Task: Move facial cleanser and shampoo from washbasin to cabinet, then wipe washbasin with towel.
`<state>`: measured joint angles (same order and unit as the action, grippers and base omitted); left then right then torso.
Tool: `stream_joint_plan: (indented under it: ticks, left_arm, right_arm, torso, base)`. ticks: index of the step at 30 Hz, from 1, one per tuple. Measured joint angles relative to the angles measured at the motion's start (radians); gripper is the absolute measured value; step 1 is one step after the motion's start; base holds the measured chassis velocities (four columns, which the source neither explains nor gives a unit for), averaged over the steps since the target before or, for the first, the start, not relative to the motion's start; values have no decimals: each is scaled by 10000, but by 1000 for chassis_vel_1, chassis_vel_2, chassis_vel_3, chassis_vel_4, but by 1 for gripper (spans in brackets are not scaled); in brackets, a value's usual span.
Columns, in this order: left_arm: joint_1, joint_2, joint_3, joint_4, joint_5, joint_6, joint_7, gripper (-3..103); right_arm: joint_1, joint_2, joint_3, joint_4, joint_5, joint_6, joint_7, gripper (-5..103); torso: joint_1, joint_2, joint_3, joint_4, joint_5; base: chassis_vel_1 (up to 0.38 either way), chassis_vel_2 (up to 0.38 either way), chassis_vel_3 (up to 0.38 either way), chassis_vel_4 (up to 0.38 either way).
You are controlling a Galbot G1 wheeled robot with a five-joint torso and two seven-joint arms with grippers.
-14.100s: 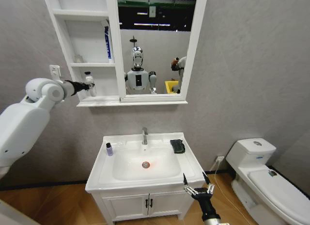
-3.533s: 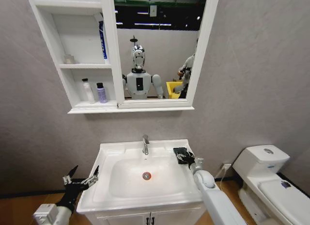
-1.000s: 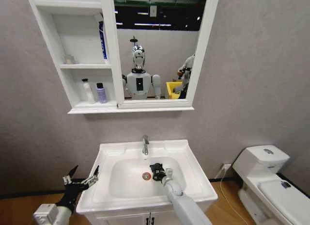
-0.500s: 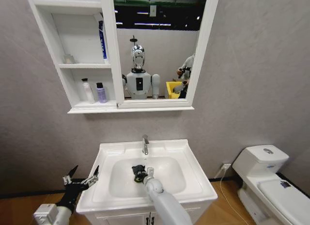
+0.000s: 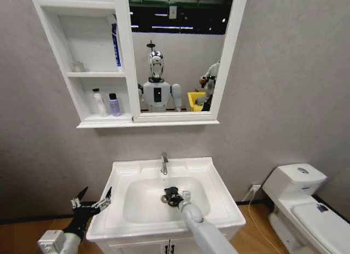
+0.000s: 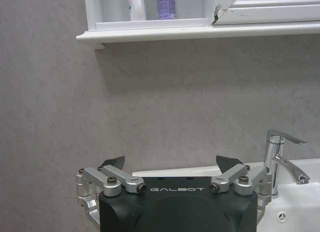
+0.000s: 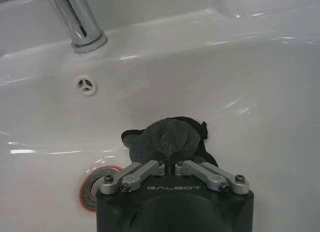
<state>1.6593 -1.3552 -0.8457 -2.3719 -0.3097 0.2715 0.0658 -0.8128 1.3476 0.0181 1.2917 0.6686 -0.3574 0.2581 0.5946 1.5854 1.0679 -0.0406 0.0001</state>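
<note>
Dark grey cloth bunches between the clenched fingers of the right gripper [image 7: 170,164], which presses the towel [image 7: 167,137] against the white floor of the washbasin [image 5: 213,172] bowl, just beside the round drain [image 7: 92,189] at the bowl's centre. The chrome faucet [image 7: 75,19] rises at the back edge of the bowl, with a small overflow hole [image 7: 86,84] below it. Off the washbasin's left front corner, the left gripper [image 5: 91,200] hangs in the air with its fingers spread wide, grasping nothing. Up on the wall, the cabinet [image 5: 82,122] carries a white bottle [image 5: 99,102] and a purple bottle [image 5: 114,104] side by side on its bottom shelf, near the mirror [image 5: 175,51] frame.
</note>
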Motion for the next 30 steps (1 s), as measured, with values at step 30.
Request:
stream_joint_plan:
  ticks: [30]
  left_arm:
    - [0, 1, 0, 1, 0, 0, 0, 100]
  right_arm:
    - [616, 392, -464, -686, 256, -415, 301, 3]
  torso:
    - [-2, 1, 0, 3, -3]
  base:
    - [0, 0, 0, 0]
